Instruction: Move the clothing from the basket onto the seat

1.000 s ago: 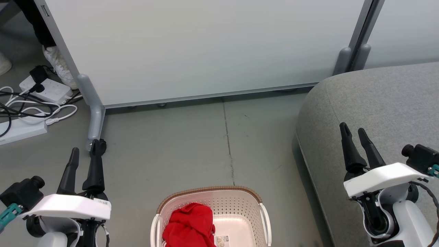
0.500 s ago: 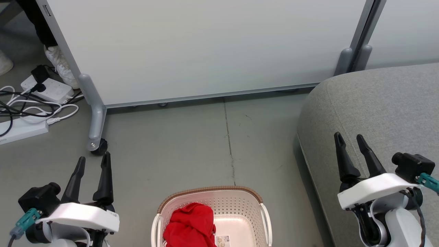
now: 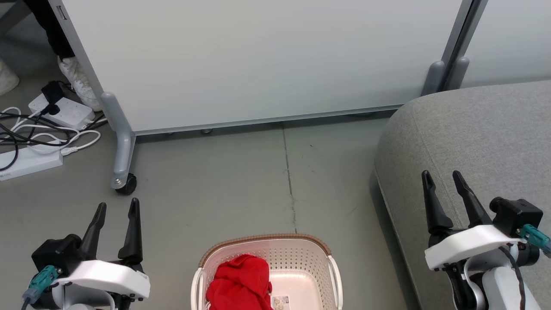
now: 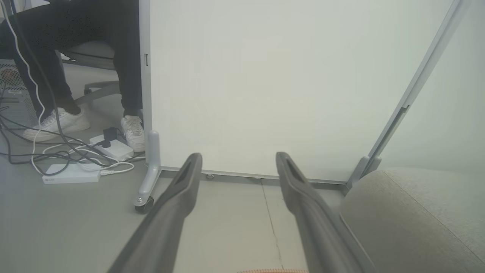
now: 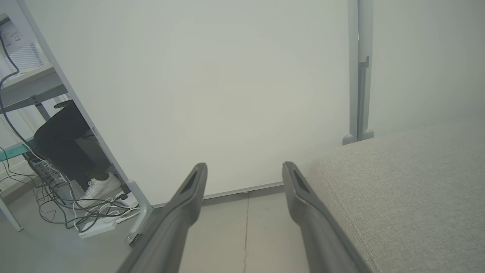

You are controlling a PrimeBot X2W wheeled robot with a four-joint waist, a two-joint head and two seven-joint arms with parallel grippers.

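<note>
The red clothing lies bunched in the left half of the cream perforated basket, which sits on the floor at the bottom middle of the head view. The grey seat fills the right side; it appears too in the left wrist view and the right wrist view. My left gripper hovers open over the floor left of the basket, empty. My right gripper is open and empty above the seat's left edge.
A white partition panel on grey wheeled feet stands behind the basket. Power strips and tangled cables lie on the floor at far left, beside a seated person's white shoes.
Both grippers drew back toward the bottom of the head view. The left gripper came off the panel's wheel. The view shifted slightly.
</note>
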